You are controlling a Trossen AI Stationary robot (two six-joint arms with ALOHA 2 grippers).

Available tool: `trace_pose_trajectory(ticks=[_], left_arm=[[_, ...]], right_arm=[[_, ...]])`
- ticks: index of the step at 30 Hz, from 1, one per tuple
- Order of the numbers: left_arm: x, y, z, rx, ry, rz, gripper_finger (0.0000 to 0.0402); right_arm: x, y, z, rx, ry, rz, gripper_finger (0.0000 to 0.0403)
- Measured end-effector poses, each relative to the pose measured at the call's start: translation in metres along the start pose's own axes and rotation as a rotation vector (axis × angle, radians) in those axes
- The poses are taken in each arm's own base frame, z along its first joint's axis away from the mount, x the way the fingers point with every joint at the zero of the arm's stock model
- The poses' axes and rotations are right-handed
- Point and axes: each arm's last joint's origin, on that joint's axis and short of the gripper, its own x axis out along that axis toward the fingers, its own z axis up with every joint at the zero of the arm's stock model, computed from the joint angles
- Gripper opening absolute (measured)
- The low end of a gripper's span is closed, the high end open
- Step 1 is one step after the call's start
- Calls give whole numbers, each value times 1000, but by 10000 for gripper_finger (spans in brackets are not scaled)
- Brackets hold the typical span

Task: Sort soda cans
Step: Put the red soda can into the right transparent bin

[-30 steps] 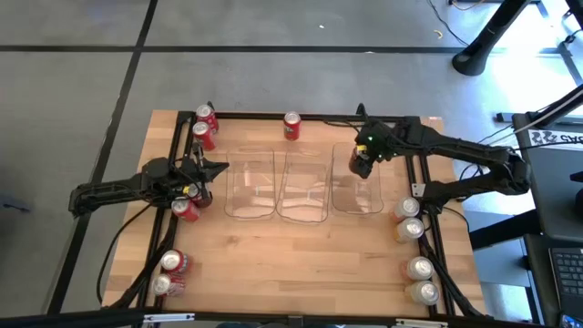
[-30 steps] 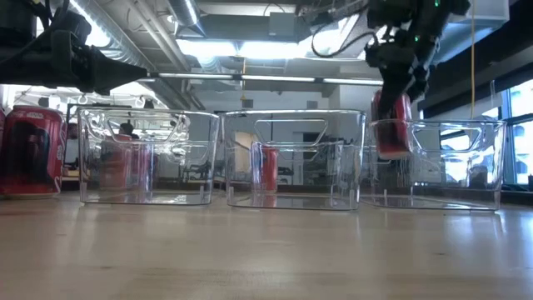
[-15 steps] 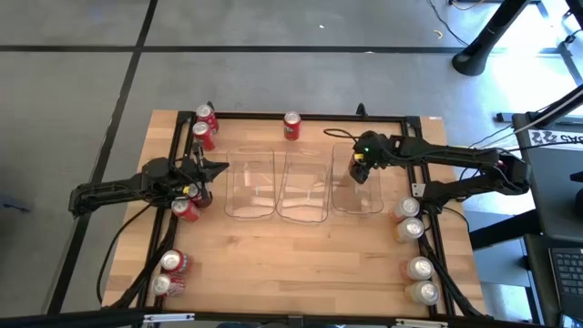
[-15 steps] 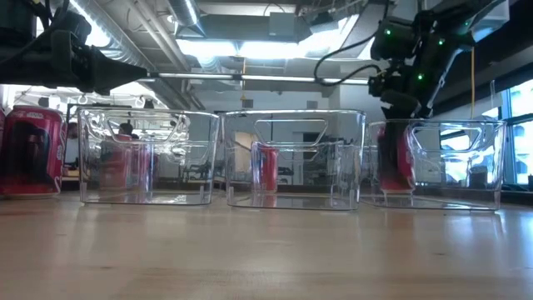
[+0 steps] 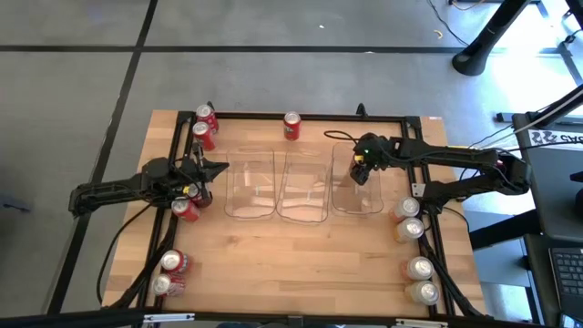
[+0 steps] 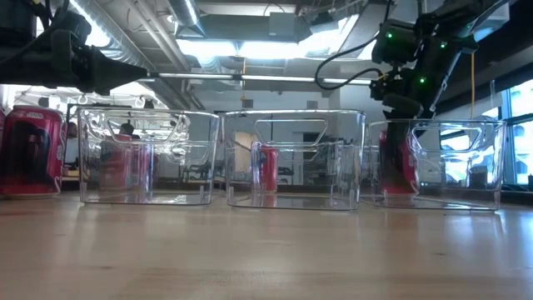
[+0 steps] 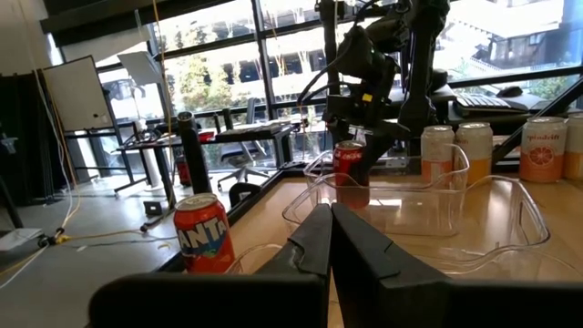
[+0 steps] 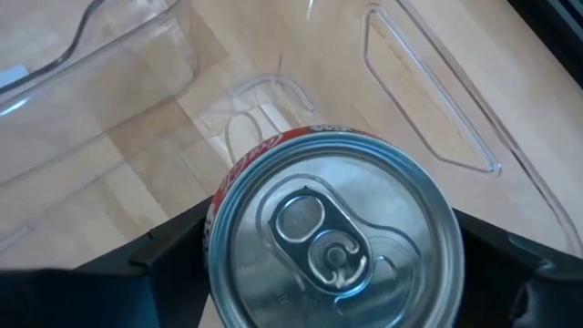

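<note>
A red soda can (image 8: 332,232) stands upright on the floor of the right clear bin (image 5: 369,205), also seen as the can (image 6: 400,162) in the low view. My right gripper (image 5: 362,171) reaches down into that bin, open, one finger on each side of the can's upper part (image 6: 400,142). My left gripper (image 5: 219,167) hovers shut and level by the left bin (image 5: 250,187), holding nothing. The middle bin (image 5: 302,187) holds no can. Several red cans (image 5: 202,135) stand along the left, and several pale cans (image 5: 410,229) along the right.
A lone red can (image 5: 291,125) stands at the far edge behind the middle bin. One red can (image 5: 186,209) sits just beside my left arm. A black frame (image 5: 273,116) runs round the wooden table. Bare wood lies in front of the bins (image 5: 301,264).
My right gripper has come down into the right bin with the red can. The can hung tilted above the bin's floor a second ago and now stands upright on it.
</note>
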Motion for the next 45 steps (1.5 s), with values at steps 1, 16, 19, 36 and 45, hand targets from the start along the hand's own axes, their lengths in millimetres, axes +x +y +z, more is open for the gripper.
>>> trace_pose_trajectory(ticks=[1,16,19,36,45], left_arm=[[0,0,0,-2,0,0,0],[0,0,0,1,0,0,0],[0,0,0,-1,0,0,0],[0,0,0,-2,0,0,0],[0,0,0,-7,0,0,0]], right_arm=[[0,0,0,0,0,0,336],[9,2,2,-10,22,-23,337],[5,1,4,-31,35,-21,337],[-3,1,11,-41,31,-18,337],[5,2,5,-43,60,-22,338]])
